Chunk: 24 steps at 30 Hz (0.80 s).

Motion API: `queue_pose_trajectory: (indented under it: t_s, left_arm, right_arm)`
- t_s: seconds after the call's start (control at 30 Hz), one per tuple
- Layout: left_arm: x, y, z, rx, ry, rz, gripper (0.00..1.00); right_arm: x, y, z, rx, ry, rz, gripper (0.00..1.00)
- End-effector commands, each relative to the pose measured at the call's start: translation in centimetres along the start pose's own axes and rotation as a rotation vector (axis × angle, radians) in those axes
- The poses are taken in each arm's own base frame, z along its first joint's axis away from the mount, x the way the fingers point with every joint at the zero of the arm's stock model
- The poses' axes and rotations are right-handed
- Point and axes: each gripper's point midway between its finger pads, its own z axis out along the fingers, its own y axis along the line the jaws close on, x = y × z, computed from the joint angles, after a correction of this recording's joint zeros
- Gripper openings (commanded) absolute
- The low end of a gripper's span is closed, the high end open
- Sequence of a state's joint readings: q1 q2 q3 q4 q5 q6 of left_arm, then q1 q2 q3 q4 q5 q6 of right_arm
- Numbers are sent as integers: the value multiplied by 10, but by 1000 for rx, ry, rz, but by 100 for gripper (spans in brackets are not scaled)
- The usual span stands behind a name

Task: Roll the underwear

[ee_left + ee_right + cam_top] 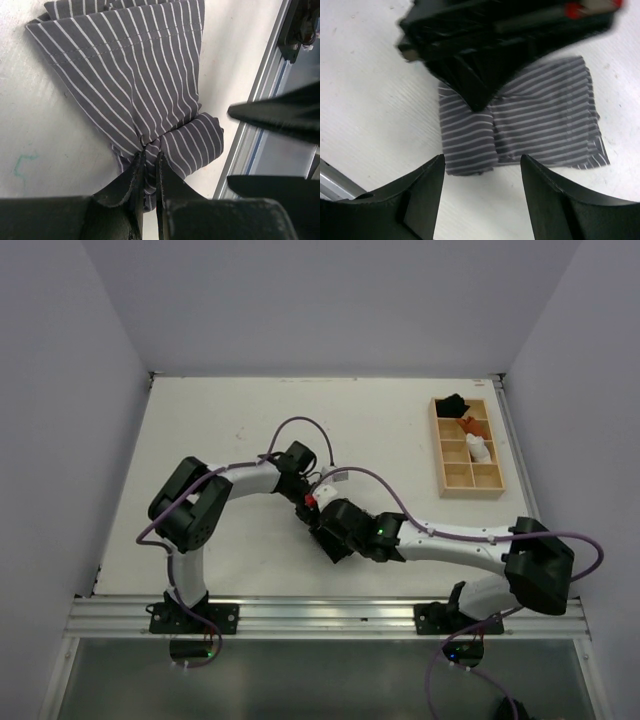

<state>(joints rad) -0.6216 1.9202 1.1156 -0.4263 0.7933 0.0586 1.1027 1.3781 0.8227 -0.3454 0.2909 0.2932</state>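
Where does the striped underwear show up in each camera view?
Top external: mostly hidden beneath the right pincer, mid-table.
Left wrist: the underwear fills upper left to centre.
Right wrist: centre-right, beyond the open right pincer.
Shared landmark: the left pincer, shut on the underwear's folded corner.

Striped underwear (545, 125) on the white table (370, 90), left pincer (477, 102) pinching its fold, right pincer (482, 160) spread wide.
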Motion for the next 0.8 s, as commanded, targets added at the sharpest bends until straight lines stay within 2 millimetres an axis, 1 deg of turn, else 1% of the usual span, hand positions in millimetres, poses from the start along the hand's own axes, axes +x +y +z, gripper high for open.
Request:
queue_pose_trajectory:
  t_s: [0.0, 0.03, 0.13, 0.2, 0.23, 0.4, 0.53, 0.63, 0.7, 0.73, 0.77]
  left_arm:
    - [37, 24, 10, -119, 136, -70, 0]
    - [36, 25, 10, -122, 134, -73, 0]
    - [35, 24, 10, -120, 132, -80, 0]
    - [36, 24, 11, -119, 135, -84, 0]
    - [36, 24, 11, -121, 135, -87, 0]
    - [37, 24, 12, -122, 139, -98, 0]
    - [36, 24, 12, -125, 138, -100, 0]
    - [36, 23, 12, -127, 139, -106, 0]
    - [36, 24, 12, -138, 138, -108, 0]
    - [36, 24, 12, -138, 137, -112, 0]
    - [35, 23, 11, -139, 134, -114, 0]
  right_arm:
    - [-15, 4, 5, 66, 0, -154, 66]
    - [-19, 7, 4, 67, 2, -183, 66]
    - [-15, 15, 12, 73, 38, -258, 66]
    - [-12, 12, 17, 100, 63, -283, 66]
    - [-8, 12, 22, 110, 92, -303, 66]
    - [-3, 15, 30, 109, 127, -340, 65]
    - [9, 13, 35, 124, 184, -353, 63]
    - [16, 13, 36, 119, 197, -344, 59]
    - [17, 17, 36, 98, 193, -340, 55]
    - [20, 18, 37, 86, 194, -330, 52]
    - [23, 21, 37, 66, 198, -318, 45]
